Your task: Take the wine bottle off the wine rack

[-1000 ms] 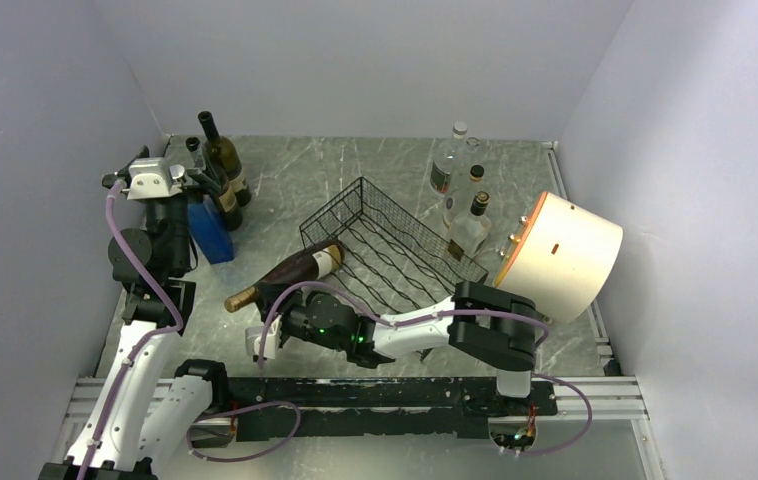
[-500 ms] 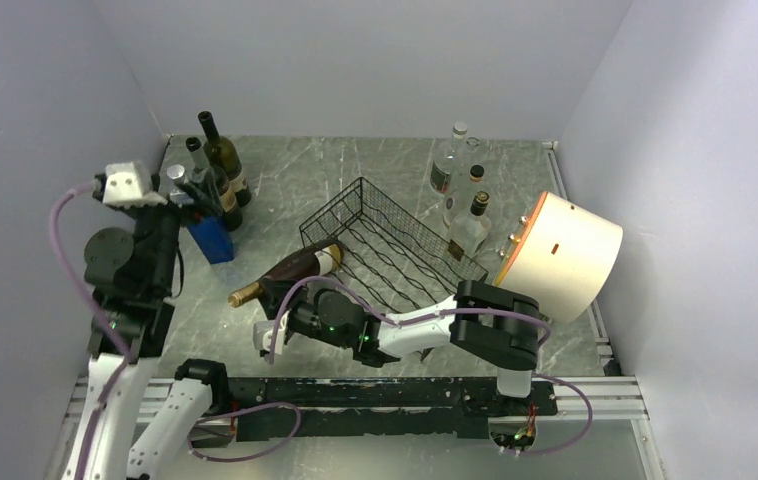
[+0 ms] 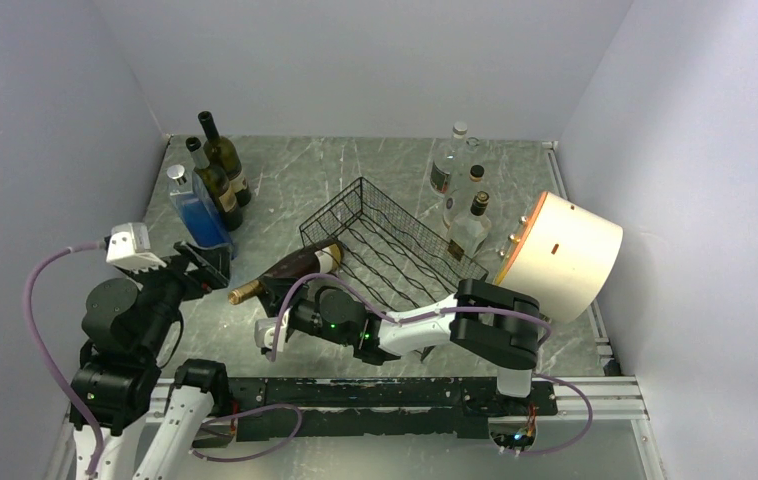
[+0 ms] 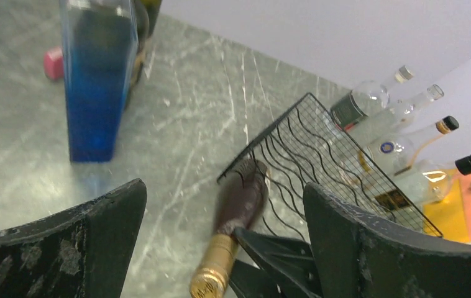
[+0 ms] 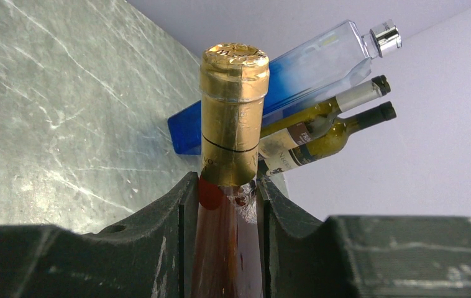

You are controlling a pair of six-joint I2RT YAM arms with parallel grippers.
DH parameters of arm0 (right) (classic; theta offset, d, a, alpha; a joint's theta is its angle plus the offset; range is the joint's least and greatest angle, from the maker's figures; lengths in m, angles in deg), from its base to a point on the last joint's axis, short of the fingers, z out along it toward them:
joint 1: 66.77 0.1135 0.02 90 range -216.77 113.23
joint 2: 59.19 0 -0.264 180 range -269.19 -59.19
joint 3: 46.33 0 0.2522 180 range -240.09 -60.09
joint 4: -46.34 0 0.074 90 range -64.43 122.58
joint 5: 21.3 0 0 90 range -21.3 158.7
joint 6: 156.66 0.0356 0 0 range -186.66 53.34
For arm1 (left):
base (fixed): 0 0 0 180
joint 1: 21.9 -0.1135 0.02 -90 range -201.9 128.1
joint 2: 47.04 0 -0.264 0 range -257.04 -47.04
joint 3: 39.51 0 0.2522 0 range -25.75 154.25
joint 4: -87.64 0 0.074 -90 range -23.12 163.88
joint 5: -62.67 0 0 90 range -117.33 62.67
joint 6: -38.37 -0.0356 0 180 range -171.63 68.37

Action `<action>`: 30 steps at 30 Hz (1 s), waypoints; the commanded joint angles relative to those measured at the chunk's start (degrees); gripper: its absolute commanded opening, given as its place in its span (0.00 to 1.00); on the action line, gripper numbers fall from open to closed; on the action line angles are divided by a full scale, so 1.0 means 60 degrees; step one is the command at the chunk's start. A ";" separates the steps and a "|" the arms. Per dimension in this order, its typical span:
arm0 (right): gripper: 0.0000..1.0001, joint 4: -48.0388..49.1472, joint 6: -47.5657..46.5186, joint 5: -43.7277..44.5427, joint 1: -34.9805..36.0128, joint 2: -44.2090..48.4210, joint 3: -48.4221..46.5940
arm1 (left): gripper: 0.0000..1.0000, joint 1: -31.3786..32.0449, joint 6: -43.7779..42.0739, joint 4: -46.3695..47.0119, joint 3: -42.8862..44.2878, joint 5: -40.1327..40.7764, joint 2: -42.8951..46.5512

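Right gripper [image 5: 227,194] is clamped on the neck of the wine bottle [image 3: 300,265]. The bottle's base lies at the wine rack's [image 3: 395,240] near-left end, with its neck projecting outward. Left gripper [image 3: 205,268] stands wide, holding nothing.

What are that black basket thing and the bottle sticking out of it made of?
The wine rack: probably metal wire coated matte black, a thin see-through grid. The wine bottle: dark glass, seemingly, with a glossy sheen; its neck wears shiny gold foil, slightly wrinkled.
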 commanded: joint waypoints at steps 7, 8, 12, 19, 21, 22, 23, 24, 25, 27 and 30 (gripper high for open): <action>0.00 0.1352 -0.0228 0.0146 -0.0205 0.0396 -0.0269 | 0.93 0.0068 0.2952 -0.1363 -0.1383 -0.1703 0.0344; 0.00 0.1349 -0.0231 0.0153 -0.0202 0.0389 -0.0278 | 0.92 0.0068 0.3073 -0.1286 -0.1534 -0.1850 0.0446; 0.00 0.1300 -0.0245 0.0146 -0.0206 0.0327 -0.0344 | 0.91 0.0068 0.3299 -0.1582 -0.1619 -0.2134 0.0441; 0.00 0.1319 -0.0297 0.0146 -0.0220 0.0272 -0.0381 | 0.87 0.0065 0.3219 -0.1494 -0.2034 -0.2251 0.0620; 0.00 0.1305 -0.0279 0.0156 -0.0220 0.0285 -0.0392 | 0.80 0.0067 0.3265 -0.1254 -0.2146 -0.2373 0.0492; 0.00 0.1293 -0.0276 0.0173 -0.0228 0.0273 -0.0395 | 0.77 0.0068 0.3266 -0.1192 -0.2212 -0.2397 0.0408; 0.00 0.1289 -0.0276 0.0176 -0.0221 0.0260 -0.0399 | 0.73 0.0068 0.3241 -0.1164 -0.2251 -0.2378 0.0326; 0.00 0.1291 -0.0274 0.0175 -0.0217 0.0249 -0.0396 | 0.70 0.0068 0.3186 -0.1138 -0.2293 -0.2336 0.0264; 0.00 0.1302 -0.0279 0.0175 -0.0229 0.0239 -0.0396 | 0.67 0.0068 0.3104 -0.1111 -0.2336 -0.2301 0.0240; 0.00 0.1291 -0.0276 0.0175 -0.0220 0.0231 -0.0396 | 0.63 0.0061 0.3028 -0.1097 -0.2365 -0.2117 0.0246; 0.00 0.1315 -0.0290 0.0175 -0.0222 0.0257 -0.0354 | 0.57 0.0068 0.2880 -0.0870 -0.2404 -0.1946 0.0298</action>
